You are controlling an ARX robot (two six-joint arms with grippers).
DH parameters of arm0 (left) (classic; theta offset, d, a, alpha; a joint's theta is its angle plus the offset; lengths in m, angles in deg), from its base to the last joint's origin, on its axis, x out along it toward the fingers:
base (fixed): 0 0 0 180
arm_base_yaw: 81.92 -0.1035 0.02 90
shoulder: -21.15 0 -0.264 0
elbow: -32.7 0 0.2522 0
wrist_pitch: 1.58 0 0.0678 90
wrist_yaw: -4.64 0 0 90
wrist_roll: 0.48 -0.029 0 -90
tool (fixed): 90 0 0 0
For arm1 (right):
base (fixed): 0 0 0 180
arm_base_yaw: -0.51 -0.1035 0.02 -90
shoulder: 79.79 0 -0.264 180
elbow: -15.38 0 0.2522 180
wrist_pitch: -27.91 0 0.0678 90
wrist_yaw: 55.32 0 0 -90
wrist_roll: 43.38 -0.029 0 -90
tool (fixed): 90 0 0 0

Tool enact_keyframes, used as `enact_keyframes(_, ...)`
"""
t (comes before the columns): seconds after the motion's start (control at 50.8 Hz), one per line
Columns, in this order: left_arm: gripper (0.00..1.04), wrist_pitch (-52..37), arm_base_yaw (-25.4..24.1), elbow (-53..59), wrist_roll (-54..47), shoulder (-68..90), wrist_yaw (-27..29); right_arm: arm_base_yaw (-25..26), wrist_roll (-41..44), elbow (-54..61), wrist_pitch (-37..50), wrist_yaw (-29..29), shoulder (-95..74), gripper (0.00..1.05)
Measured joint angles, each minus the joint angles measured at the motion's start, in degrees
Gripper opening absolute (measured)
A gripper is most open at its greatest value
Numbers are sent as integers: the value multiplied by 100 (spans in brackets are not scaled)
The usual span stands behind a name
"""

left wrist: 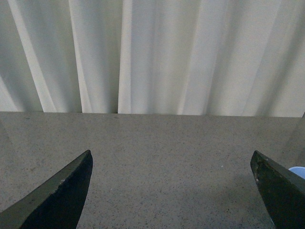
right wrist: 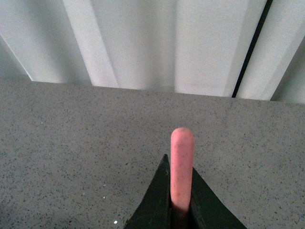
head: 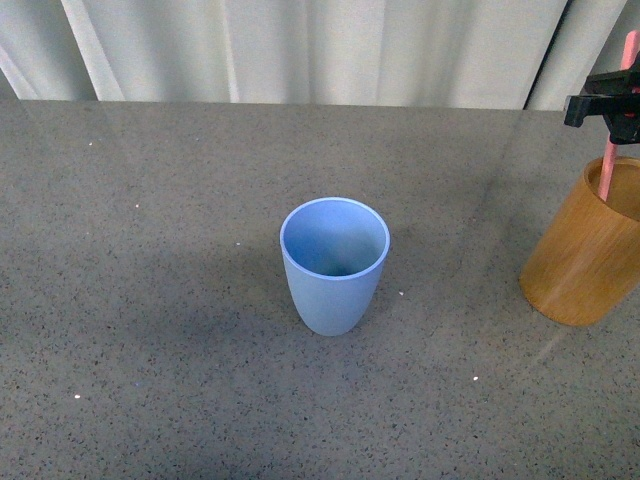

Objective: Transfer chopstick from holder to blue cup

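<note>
Since the right gripper point(head: 618, 108) pinches the chopstick point(head: 607, 170) high, lower end inside the holder point(head: 585, 255), it should lift straight out; blue cup point(head: 333, 265) stands left of the holder, well apart. Left gripper point(left wrist: 170, 157) spread, empty.

Soft, even, diffuse light is seen in all three views. A broad, faint shadow is thrown on the table point(head: 150, 330) left of the blue cup point(head: 333, 270), whose inside is shaded. The white curtain point(head: 320, 50) is rendered bright. Close to the right wrist camera, the chopstick point(right wrist: 182, 167) is slightly blurred
</note>
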Motion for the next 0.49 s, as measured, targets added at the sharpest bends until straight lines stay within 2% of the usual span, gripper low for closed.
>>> enact_keyframes(0.256, 98, 0, 0, 0, 0, 0, 0, -116, 179, -13, -509, 33, 870, 1)
enact_keyframes(0.492, 98, 0, 0, 0, 0, 0, 0, -476, 358, -457, -909, 92, 1714, 1)
